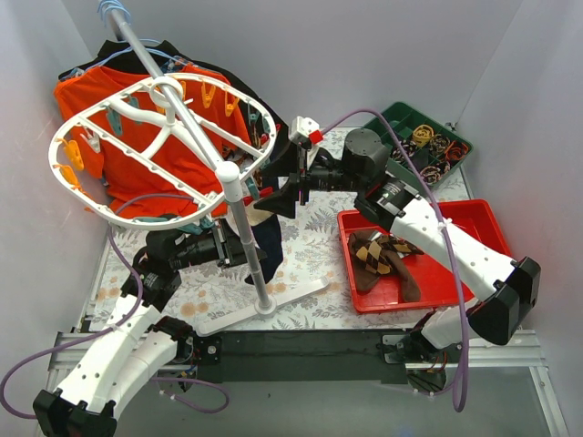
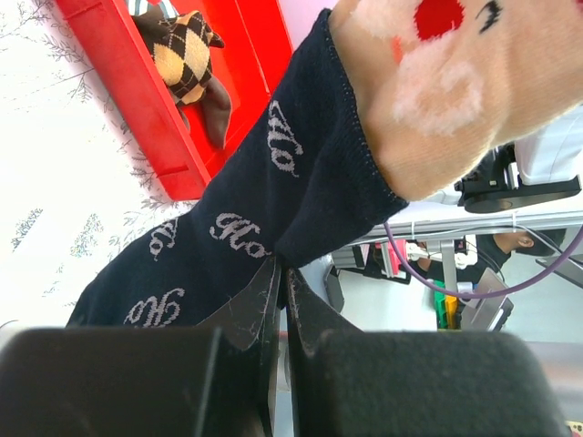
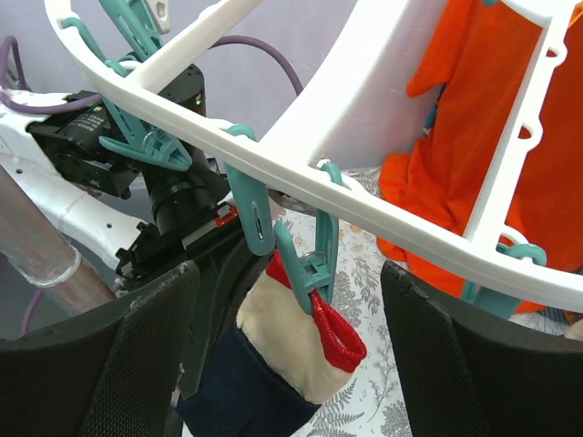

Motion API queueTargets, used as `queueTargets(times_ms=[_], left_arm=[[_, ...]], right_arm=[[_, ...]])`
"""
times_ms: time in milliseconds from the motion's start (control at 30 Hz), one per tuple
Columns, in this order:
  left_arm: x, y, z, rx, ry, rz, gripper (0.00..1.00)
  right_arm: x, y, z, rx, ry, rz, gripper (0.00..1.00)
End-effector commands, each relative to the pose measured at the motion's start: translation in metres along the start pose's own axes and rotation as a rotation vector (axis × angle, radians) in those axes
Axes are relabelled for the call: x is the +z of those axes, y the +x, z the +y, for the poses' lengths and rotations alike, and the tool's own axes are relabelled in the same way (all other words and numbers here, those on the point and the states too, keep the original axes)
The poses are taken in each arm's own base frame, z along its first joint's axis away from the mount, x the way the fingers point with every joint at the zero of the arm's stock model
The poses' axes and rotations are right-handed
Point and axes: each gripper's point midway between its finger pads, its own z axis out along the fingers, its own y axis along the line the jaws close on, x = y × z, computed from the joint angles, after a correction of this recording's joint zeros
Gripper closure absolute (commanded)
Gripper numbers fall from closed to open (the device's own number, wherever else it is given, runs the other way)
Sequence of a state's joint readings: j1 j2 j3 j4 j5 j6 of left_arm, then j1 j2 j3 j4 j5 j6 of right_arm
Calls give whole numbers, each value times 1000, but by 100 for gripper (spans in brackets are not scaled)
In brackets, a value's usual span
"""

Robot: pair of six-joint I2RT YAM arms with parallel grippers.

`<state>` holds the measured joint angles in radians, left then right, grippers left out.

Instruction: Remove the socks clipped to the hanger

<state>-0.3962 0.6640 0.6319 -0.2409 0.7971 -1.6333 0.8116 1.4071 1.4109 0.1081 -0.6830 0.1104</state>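
The white oval hanger [image 1: 137,88] stands on a grey-white pole [image 1: 246,232]. A dark navy sock [image 1: 267,244] with a cream and red cuff hangs from a teal clip [image 3: 314,264] on the hanger's bar [image 3: 383,217]. My left gripper [image 1: 242,244] is shut on the navy sock's edge [image 2: 228,228], below the clip. My right gripper [image 3: 290,305] is open, its fingers on either side of the clip and the red cuff [image 3: 337,332], not touching them. Brown-and-tan argyle socks [image 1: 378,255] lie in the red tray [image 1: 474,218]; one also shows in the left wrist view [image 2: 187,55].
An orange shirt [image 1: 137,137] hangs behind the hanger on a light-blue clothes hanger. A green bin [image 1: 428,141] of small items sits at the back right. The pole's white foot [image 1: 260,309] lies on the floral cloth near the front edge. Walls close in on both sides.
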Motion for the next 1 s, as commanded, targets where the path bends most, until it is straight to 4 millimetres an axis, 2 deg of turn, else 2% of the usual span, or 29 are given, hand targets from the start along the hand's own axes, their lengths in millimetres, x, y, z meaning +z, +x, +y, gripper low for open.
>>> queueTargets(times_ms=[0, 333, 633, 833, 967], left_arm=[[-5, 2, -19, 41, 44, 28, 100], [-5, 4, -19, 44, 49, 30, 100], [-5, 4, -18, 43, 48, 35, 100], [-6, 5, -20, 47, 53, 35, 100], [-7, 7, -17, 38, 43, 36, 100]], right_arm=[[5, -16, 6, -40, -66, -54, 14], [18, -15, 3, -1, -115, -74, 14], [18, -20, 9, 30, -145, -137, 22], [19, -18, 10, 53, -153, -143, 36], [18, -18, 10, 54, -153, -145, 49]])
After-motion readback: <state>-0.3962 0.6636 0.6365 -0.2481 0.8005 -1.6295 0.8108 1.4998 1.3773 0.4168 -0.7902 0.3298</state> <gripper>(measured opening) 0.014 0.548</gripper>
